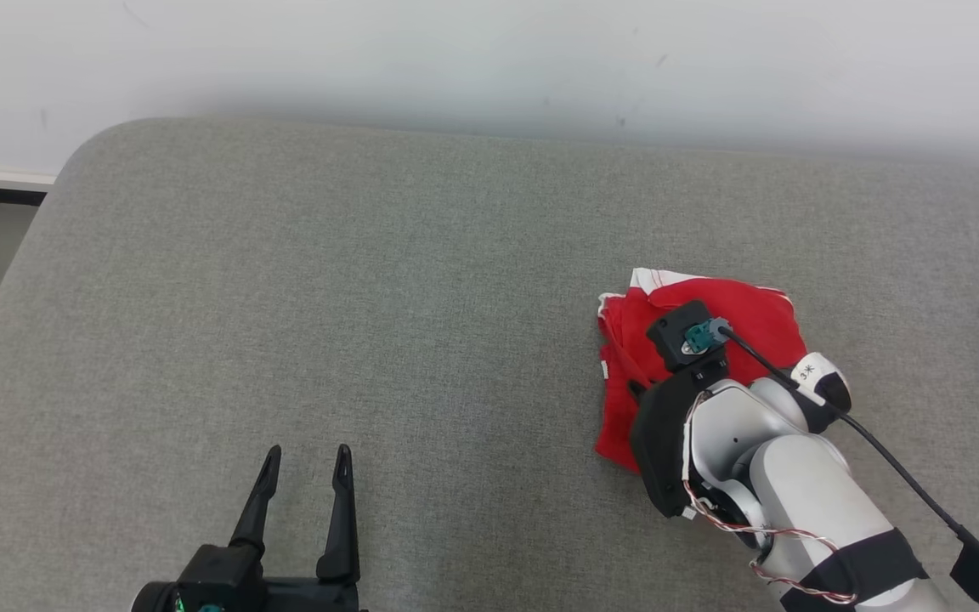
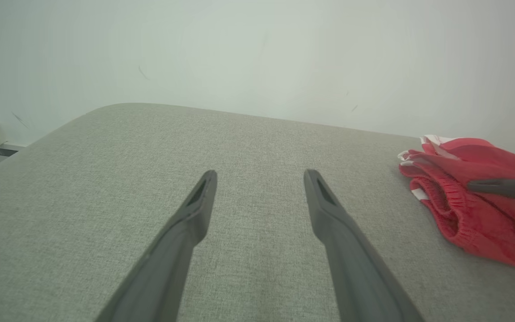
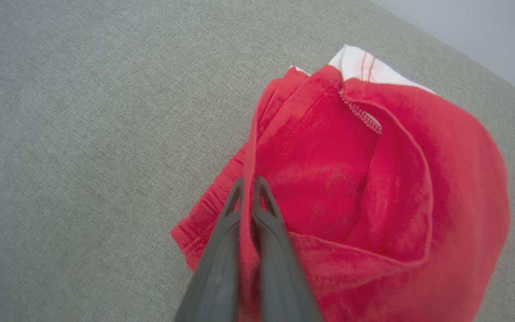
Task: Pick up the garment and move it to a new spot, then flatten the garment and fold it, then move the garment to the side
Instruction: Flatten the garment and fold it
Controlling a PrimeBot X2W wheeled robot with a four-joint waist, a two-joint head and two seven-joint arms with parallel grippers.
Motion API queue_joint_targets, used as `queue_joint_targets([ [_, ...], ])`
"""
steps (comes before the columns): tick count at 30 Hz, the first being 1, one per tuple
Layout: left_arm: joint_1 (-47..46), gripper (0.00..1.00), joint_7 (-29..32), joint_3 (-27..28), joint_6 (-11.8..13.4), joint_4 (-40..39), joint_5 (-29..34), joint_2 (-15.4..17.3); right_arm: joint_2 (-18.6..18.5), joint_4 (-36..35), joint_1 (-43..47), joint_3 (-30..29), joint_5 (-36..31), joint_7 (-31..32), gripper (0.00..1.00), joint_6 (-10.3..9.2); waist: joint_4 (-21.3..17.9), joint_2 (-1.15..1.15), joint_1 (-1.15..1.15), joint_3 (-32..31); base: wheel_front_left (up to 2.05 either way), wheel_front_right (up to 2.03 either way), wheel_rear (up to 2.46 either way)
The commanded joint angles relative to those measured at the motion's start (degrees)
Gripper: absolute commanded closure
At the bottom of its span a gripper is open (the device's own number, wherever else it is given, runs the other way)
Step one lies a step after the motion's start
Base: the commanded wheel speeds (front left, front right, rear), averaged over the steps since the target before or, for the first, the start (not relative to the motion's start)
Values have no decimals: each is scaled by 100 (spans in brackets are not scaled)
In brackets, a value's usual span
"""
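Red shorts (image 1: pixel 761 314) lie bunched directly under the right hand (image 3: pixel 248 181), clenched on one fold, whereas the released left hand (image 1: pixel 308 455) sits well apart to their left.

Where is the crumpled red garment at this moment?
In the head view, the crumpled red fabric garment lies on the right of the grey padded surface, a fold pinched between the shut fingers of the right gripper.
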Motion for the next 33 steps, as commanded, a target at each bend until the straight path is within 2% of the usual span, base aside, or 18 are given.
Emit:
queue_joint_targets([
  [1, 76, 0, -15, 1, 32, 10, -4, -8, 79, 13, -41, 30, 94, -99, 98, -17, -13, 0, 0, -8, 0, 0, 0],
  [2, 77, 0, -15, 8, 31, 14, -3, -8, 124, 34, -52, -1, 123, -172, 40, -17, -23, 0, 0, -9, 0, 0, 0],
  [3, 77, 0, -15, 7, 28, 20, -2, -8, 184, 52, -44, 16, 196, -236, 0, -17, -31, 0, 0, -13, 0, 0, 0],
  [7, 94, 0, -15, -14, 22, 48, 0, -7, 397, -129, -43, -5, 858, -460, 0, -17, -77, 0, 0, -43, 0, 0, 0],
  [11, 123, 0, -15, -26, 28, 64, -4, -7, 304, -585, -75, -294, 1183, -726, 0, -17, -129, 0, 0, -93, 0, 0, 0],
  [17, 170, 0, -15, -43, 16, 87, 3, -7, 79, -1016, 202, -1314, 582, -1031, 0, -17, -184, 0, 0, -175, 0, 0, 0],
  [20, 167, 0, -15, -59, 11, 82, 7, -7, 102, -1100, 453, -1865, 122, -1327, 0, -17, -186, 0, 0, -191, 0, 0, 0],
  [24, 123, 0, -15, -51, 3, 51, 33, -7, 363, -983, 790, -2357, -197, -1681, 0, -17, -188, 0, 0, -158, 0, 0, 0],
  [33, 37, 0, -15, 7, -14, 43, 62, -7, 749, -673, 864, -2192, -370, -1819, 0, -17, -201, 0, 0, -83, 0, 0, 0],
])
